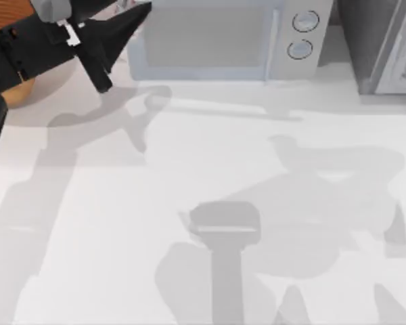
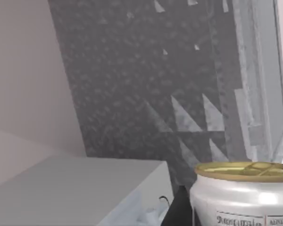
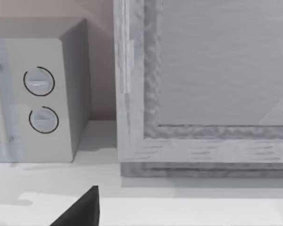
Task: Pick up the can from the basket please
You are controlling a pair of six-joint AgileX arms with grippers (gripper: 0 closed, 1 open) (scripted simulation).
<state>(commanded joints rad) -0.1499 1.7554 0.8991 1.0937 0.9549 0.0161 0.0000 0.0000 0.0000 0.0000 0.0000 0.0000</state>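
Left gripper (image 1: 115, 51) at top-left, above basket (image 1: 17, 91); fingers pinching can (image 2: 243, 195); right gripper's fingers: cannot tell.

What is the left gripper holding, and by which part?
It cannot be told: the pale cylindrical can with golden top sits near the left gripper, but any contact is hidden.

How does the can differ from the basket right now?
The can is glossy silver-white with a golden top; the basket is orange-brown. The can sits close by the left gripper; the basket rests at the far left of the table, mostly covered by that arm. Both are round.
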